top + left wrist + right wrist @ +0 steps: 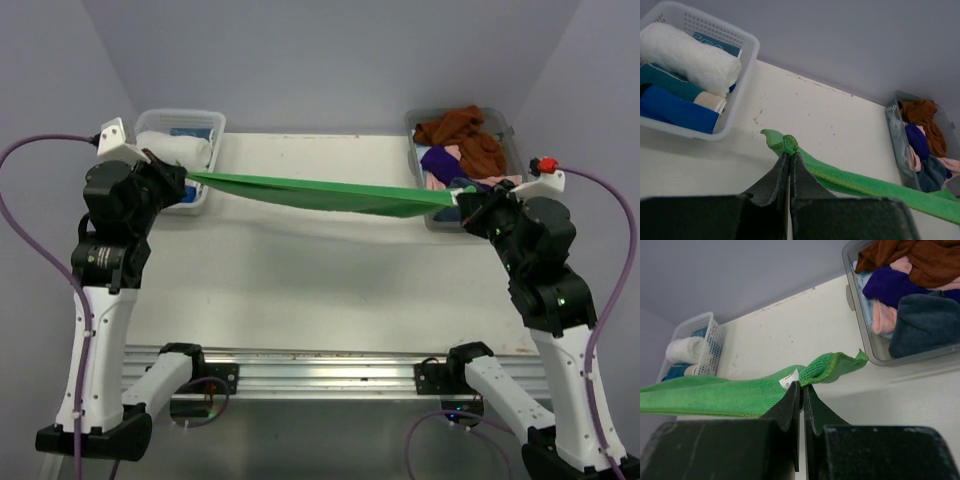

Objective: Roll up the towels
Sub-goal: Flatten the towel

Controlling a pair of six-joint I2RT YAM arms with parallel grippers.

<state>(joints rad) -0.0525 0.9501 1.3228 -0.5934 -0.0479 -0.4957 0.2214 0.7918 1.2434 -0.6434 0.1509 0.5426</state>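
A bright green towel [320, 194] hangs stretched in the air above the table, pulled taut between both arms. My left gripper [185, 178] is shut on its left corner, which bunches just past the tips [789, 145]. My right gripper [462, 196] is shut on the towel's right corner [832, 367], beside a small white label [789, 379]. Loose rust-brown [462, 135], purple [440, 160] and pink towels fill the clear tub [428, 216] at the back right. A rolled white towel [690, 59] and blue ones [675, 107] lie in the white basket [742, 95] at the back left.
The white table [330, 270] runs under the stretched towel. The basket stands close behind my left gripper and the tub close behind my right one. A metal rail [320, 370] carries both arm bases at the near edge. Grey walls close in the back and sides.
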